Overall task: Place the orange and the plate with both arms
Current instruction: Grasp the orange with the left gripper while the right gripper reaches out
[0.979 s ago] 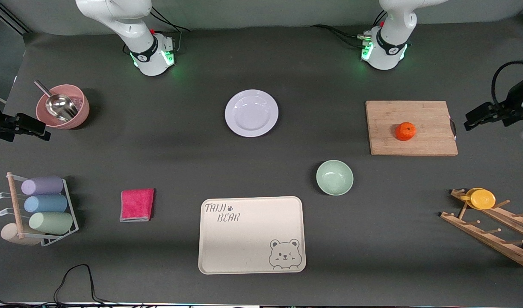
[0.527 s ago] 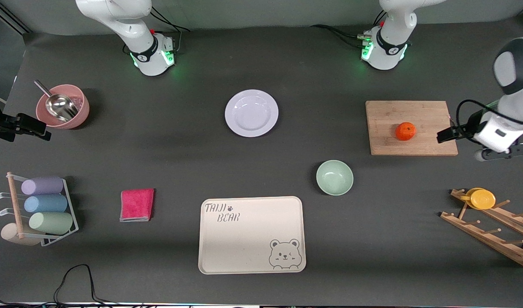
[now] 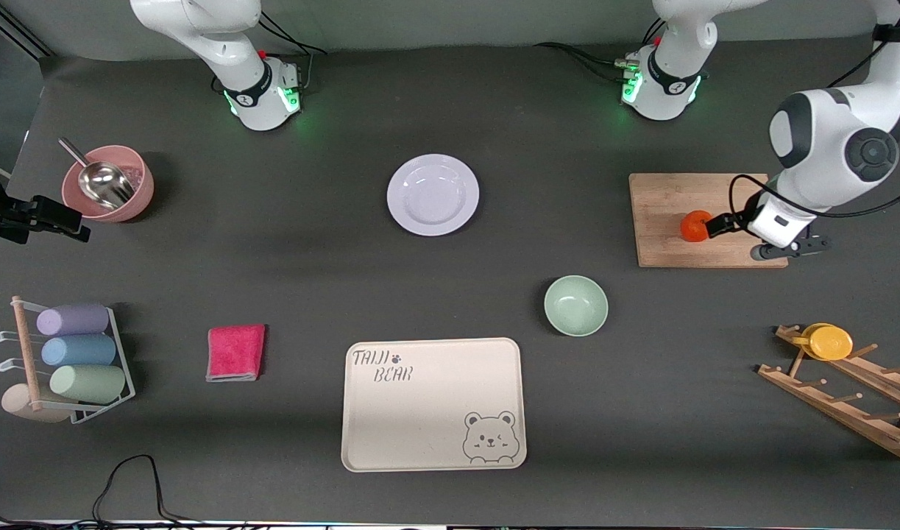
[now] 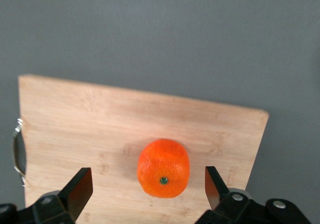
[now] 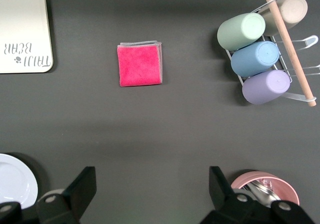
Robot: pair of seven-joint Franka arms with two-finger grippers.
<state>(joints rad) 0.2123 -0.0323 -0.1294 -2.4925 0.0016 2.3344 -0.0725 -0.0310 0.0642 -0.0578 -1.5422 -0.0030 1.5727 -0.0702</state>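
The orange (image 3: 692, 226) sits on a wooden cutting board (image 3: 703, 195) at the left arm's end of the table. My left gripper (image 3: 717, 224) is over the board beside the orange. In the left wrist view my left gripper (image 4: 147, 184) is open, and the orange (image 4: 163, 166) lies between the two fingers, touching neither. The plate (image 3: 433, 194) lies bare on the table between the two bases. My right gripper (image 3: 52, 218) waits over the right arm's end of the table. In the right wrist view it (image 5: 151, 184) is open and empty, and the plate's edge (image 5: 15, 184) shows.
A mint-green bowl (image 3: 575, 305) and a cream bear tray (image 3: 420, 412) lie nearer the camera. A pink cloth (image 3: 235, 352), a cup rack (image 3: 74, 353), a pink bowl with a scoop (image 3: 108, 184) and a wooden rack with a yellow cup (image 3: 830, 342) stand around.
My left arm has swung in from the table's end to over the cutting board, and its open gripper now flanks the orange. The right arm has barely moved.
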